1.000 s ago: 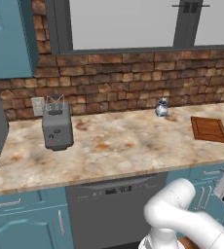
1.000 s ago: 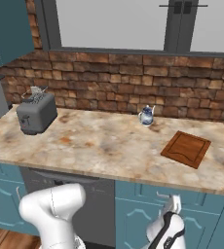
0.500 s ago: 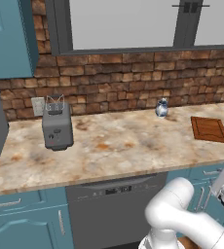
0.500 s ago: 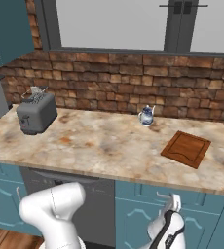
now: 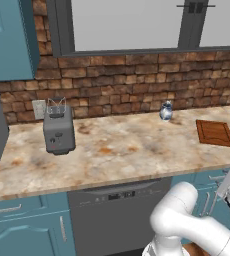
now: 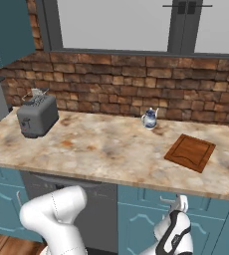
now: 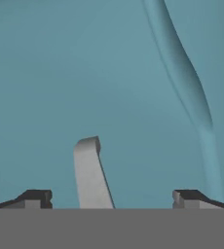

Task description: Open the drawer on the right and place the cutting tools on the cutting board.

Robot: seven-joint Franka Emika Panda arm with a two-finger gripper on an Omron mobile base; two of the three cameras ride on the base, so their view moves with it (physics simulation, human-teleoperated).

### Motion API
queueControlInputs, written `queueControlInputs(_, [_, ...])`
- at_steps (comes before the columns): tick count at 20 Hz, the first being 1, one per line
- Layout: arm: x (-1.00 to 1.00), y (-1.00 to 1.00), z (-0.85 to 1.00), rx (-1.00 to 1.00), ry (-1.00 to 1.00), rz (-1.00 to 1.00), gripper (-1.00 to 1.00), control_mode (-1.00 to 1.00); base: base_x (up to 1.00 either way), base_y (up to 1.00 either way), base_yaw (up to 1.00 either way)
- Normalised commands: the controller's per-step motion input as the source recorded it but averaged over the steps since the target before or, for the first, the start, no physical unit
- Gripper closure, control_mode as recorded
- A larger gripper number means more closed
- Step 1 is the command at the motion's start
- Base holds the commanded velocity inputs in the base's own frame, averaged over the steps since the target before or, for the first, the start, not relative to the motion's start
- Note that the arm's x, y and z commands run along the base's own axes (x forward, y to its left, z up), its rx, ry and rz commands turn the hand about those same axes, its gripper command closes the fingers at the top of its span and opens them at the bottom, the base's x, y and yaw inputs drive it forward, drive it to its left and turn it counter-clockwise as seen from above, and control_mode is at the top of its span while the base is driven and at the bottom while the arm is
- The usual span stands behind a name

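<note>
Counter and cabinet run, listed left to right.

Toaster [image 6: 37, 115]: grey, on the marble counter [image 6: 101, 147] near the left end, below the brick wall; two slots on top, their contents too small to tell.

Dishwasher front [image 5: 117, 215]: dark grey, under the counter, between teal cabinet fronts.

Small jug [image 6: 150, 118]: blue and white, upright, at the back of the counter near the wall; whatever may be inside cannot be seen.

Cutting board [image 6: 190, 152]: reddish-brown, flat on the counter towards the right end, well apart from the jug. Long axis runs from the counter's front edge back towards the wall, skewed slightly in the right base view. Its surface bears no object.

Drawer [image 6: 161, 198]: teal front directly below the counter edge and the board, closed, with a silver bar handle [image 7: 90, 172].

Gripper [image 7: 111, 197]: low in front of the drawer front, below the counter edge. Jaws stand wide apart and hold nothing; the handle rises between the two fingertips [image 7: 33, 198], nearer the left one, probably not yet touched, though the close view leaves this uncertain. The handle's bar runs across the line between the fingers.
</note>
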Motion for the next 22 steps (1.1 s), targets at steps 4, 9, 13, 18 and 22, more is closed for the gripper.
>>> queueControlInputs(4, [0.0, 0.0, 0.0, 0.0, 0.0, 0.0, 1.0, -1.0, 0.0, 0.0, 0.0])
queueControlInputs(9, [0.0, 0.0, 0.0, 0.0, 0.0, 0.0, 1.0, -1.0, 0.0, 0.0, 0.0])
queueControlInputs(13, [-0.02, 0.0, 0.0, 0.0, 0.0, 0.0, 1.0, -1.0, 0.0, 0.0, 0.0])
queueControlInputs(18, [-0.54, 0.0, 0.0, 0.0, 0.0, 0.0, 1.0, -1.0, 0.0, 0.0, 0.0])
queueControlInputs(22, [-0.65, 0.0, 0.0, 0.0, 0.0, 0.0, 1.0, -1.0, 0.0, 0.0, 0.0])
